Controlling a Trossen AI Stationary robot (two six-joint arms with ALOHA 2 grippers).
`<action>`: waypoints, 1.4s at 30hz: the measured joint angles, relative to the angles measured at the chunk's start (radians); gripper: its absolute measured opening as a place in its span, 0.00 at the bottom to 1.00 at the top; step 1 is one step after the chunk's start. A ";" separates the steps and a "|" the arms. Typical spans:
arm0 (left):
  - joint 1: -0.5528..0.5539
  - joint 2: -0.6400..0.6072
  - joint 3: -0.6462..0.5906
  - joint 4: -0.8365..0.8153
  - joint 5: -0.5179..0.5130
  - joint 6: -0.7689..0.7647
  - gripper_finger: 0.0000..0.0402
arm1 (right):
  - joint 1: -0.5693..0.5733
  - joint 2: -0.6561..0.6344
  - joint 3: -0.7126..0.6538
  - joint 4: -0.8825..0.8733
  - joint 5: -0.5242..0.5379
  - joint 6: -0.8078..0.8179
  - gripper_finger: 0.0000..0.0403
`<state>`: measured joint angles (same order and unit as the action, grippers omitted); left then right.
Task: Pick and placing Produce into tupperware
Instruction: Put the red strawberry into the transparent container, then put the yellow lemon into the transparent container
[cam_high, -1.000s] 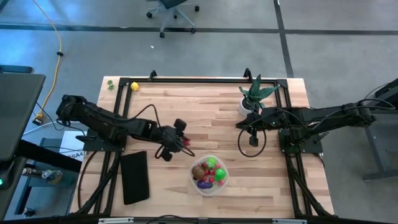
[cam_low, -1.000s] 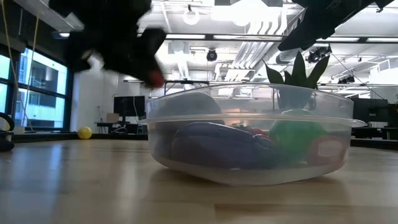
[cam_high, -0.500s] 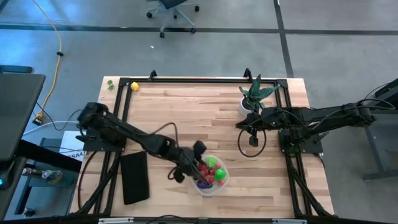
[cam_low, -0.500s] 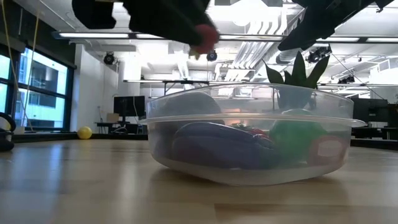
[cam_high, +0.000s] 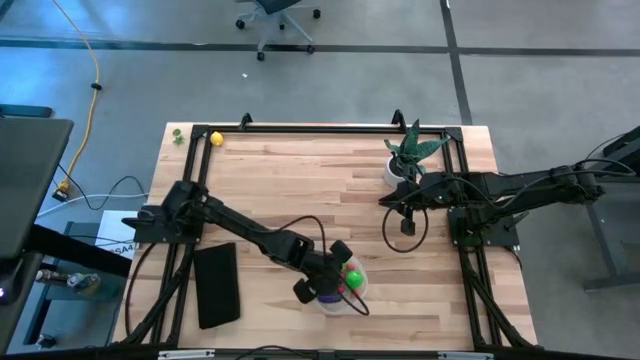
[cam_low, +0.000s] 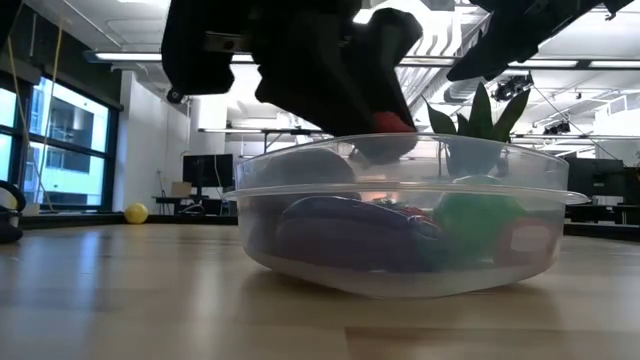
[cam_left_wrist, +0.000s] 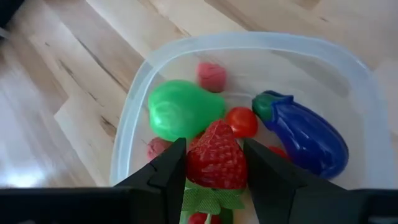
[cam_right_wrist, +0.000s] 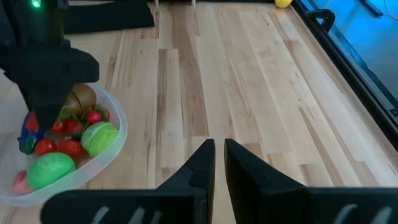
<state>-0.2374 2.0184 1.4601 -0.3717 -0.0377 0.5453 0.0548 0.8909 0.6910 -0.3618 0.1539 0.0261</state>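
Grey floor (cam_high: 540, 90) with an office chair (cam_high: 277, 20); ceiling lights (cam_low: 150, 57), tall windows (cam_low: 62, 140).

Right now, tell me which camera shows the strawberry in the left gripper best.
The left wrist view: the strawberry fills the gap between the left gripper's fingers, above the tupperware. The low view shows only a red sliver; the high view hides it behind the arm, and the right wrist view shows only part of it.

A red strawberry (cam_left_wrist: 216, 155), green pear (cam_left_wrist: 180, 110) and purple eggplant (cam_left_wrist: 305, 132) fill clear tupperware (cam_left_wrist: 134, 124).
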 joint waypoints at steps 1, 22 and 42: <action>0.001 0.002 0.000 0.004 0.004 0.000 0.33 | 0.000 0.000 0.000 0.002 0.000 0.000 0.06; 0.002 -0.008 -0.001 -0.052 -0.071 0.024 0.53 | 0.000 0.000 0.000 0.001 0.000 0.000 0.06; 0.538 -0.398 -0.063 -0.587 -0.246 -0.315 0.37 | 0.000 0.000 0.000 0.001 0.000 0.000 0.06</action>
<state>0.3009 1.6209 1.3975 -0.9589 -0.2840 0.2304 0.0551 0.8906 0.6910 -0.3610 0.1543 0.0261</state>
